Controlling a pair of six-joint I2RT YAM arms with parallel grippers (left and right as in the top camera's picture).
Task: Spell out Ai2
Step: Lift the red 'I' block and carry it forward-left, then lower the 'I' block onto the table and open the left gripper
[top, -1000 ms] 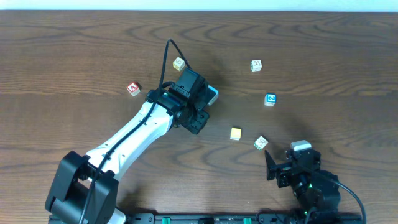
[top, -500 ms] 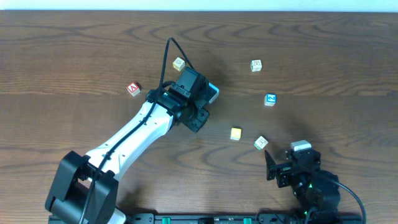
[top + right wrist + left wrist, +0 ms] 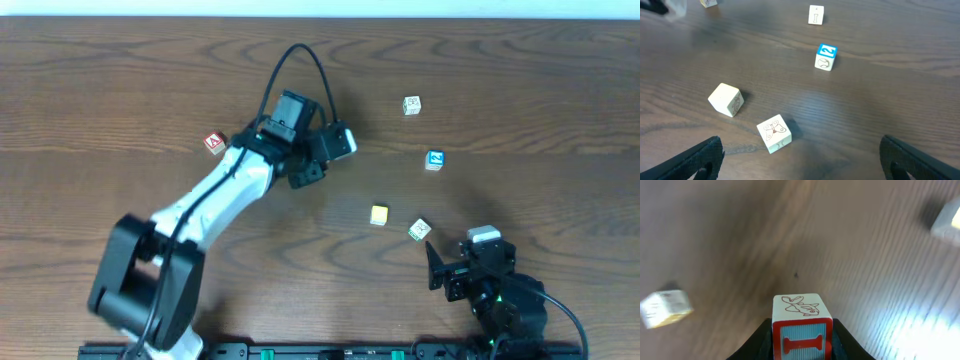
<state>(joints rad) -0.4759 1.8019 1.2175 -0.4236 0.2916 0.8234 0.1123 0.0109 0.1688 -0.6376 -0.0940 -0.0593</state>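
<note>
Left pincer (image 3: 802,339) clamped on white wooden cube with red I (image 3: 802,327), looks mid-carry. Red-lettered A cube (image 3: 213,143) off to its left; next: set I beside A's right. Right pincer (image 3: 800,146) apart, idle.

White arm (image 3: 215,190), black left claw (image 3: 802,330), cable (image 3: 298,46)

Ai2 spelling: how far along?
Done: nothing lined up; the red-lettered A cube and blue 2 cube sit far apart. In hand: left gripper clamps the blue-striped cube with a red I. Left: set it beside A, then bring 2. Right gripper open, empty.
</note>
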